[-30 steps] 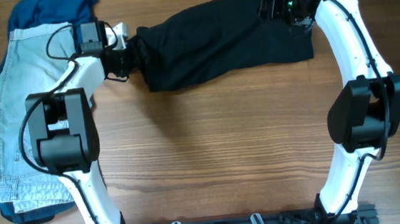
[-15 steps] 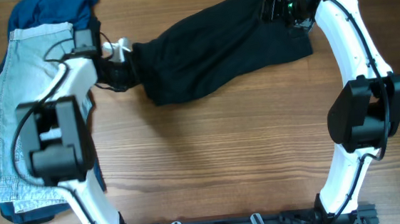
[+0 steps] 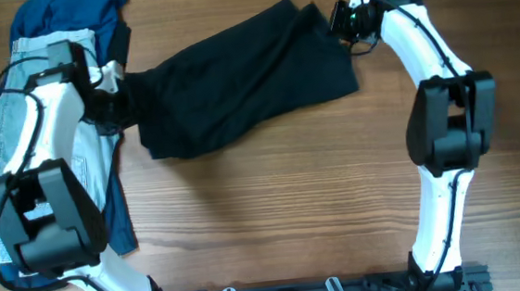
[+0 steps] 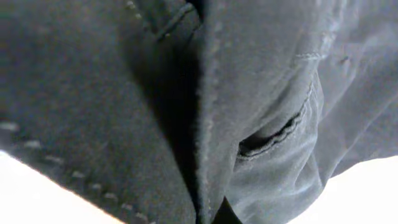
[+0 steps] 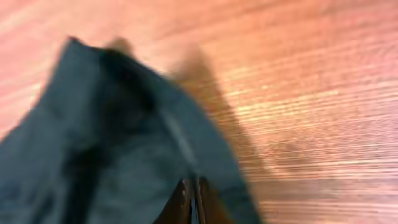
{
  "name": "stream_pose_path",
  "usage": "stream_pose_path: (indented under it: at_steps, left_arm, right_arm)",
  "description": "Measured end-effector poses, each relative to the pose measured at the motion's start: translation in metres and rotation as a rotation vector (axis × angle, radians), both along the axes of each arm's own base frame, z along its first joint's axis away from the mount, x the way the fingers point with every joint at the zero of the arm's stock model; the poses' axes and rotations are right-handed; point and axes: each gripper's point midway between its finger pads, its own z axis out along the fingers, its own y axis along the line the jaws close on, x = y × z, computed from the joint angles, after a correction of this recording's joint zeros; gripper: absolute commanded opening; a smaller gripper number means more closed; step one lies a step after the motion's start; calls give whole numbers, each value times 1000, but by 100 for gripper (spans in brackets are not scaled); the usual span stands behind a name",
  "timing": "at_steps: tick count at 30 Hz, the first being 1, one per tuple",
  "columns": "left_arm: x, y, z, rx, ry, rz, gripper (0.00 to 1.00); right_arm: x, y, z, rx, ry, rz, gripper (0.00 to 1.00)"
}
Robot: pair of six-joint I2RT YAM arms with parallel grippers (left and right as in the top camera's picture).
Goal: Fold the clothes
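The clothes in hand are black shorts (image 3: 236,78), stretched slantwise across the far half of the wooden table (image 3: 274,209). My left gripper (image 3: 126,93) is shut on their left end, and black cloth (image 4: 124,93) fills the left wrist view down to the gripper (image 4: 208,214). At the far right corner of the shorts, my right gripper (image 3: 336,19) is shut on the edge. In the right wrist view the gripper (image 5: 193,202) pinches the dark fabric (image 5: 112,137), which hangs a little above the wood.
Light-blue denim shorts (image 3: 29,50) lie along the left side under my left arm, on top of a dark blue garment (image 3: 68,10) that reaches the far left corner. The arm bases stand at the near edge.
Both grippers have shut on the black shorts. Both arms have swung left, dragging the shorts leftward across the table.
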Motion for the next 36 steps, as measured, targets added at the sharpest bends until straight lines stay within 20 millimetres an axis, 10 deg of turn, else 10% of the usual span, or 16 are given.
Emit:
stream_pose_path:
  at_steps: [11, 16, 21, 25, 29, 36]
  left_arm:
    - [16, 11, 29, 20, -101, 20, 4]
    - [30, 11, 34, 4, -153, 59, 4]
    - [50, 6, 44, -40, -214, 117, 4]
    - [82, -44, 66, -68, -352, 77, 4]
    - [99, -153, 96, -127, -518, -73, 4]
    - [76, -284, 97, -42, -664, -222, 4]
  right_arm:
    - [-3, 48, 1, 171, -37, 214, 4]
    - [-19, 57, -54, 200, 79, 253, 4]
    - [-20, 54, -56, 182, 82, 256, 4]
    - [-21, 54, -57, 178, 97, 254, 4]
    - [-21, 54, -58, 181, 103, 254, 4]
    - [-21, 55, -58, 186, 104, 256, 4]
